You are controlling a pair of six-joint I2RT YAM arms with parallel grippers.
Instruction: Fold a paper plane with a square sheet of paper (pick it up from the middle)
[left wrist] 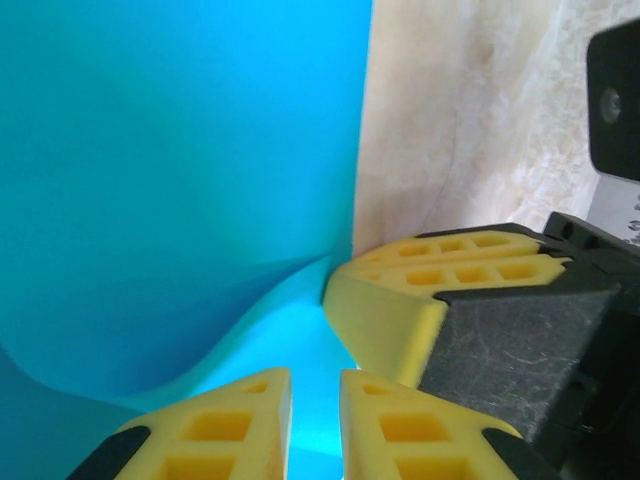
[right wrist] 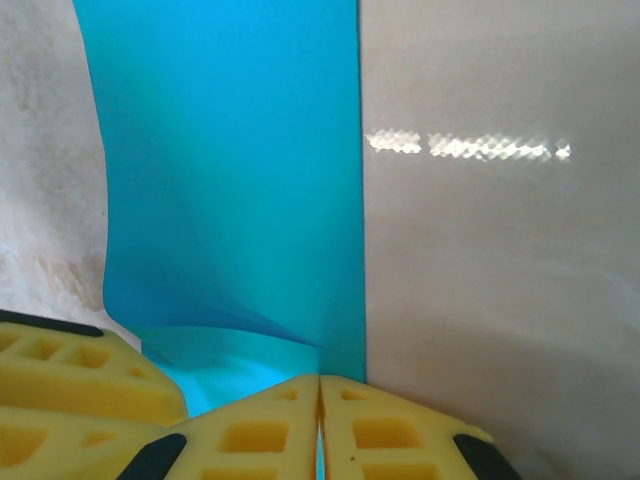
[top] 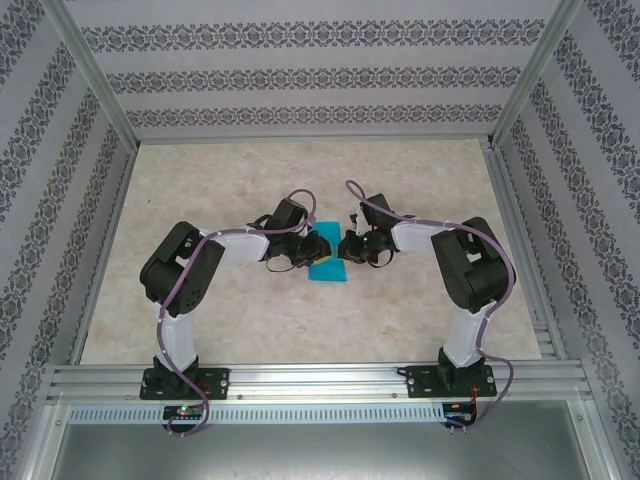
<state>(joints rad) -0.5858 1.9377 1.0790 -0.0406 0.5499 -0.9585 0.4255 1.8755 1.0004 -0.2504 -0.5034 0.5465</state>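
Top view: square sheet of paper (top: pixel 328 270) mid-table (top: pixel 250 170), left gripper (top: pixel 316 247) and right gripper (top: pixel 347 247) meeting over it. Right wrist view: right gripper (right wrist: pixel 320 388) pressed together, pinching a raised crease. Left wrist view: left gripper (left wrist: pixel 315 385) narrowly apart, paper bulging between, grip unclear.

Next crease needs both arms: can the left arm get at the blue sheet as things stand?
Likely yes: the left pincer straddles the blue sheet, jaws slightly apart; the right pincer, shut on it alongside, leaves that spot free.
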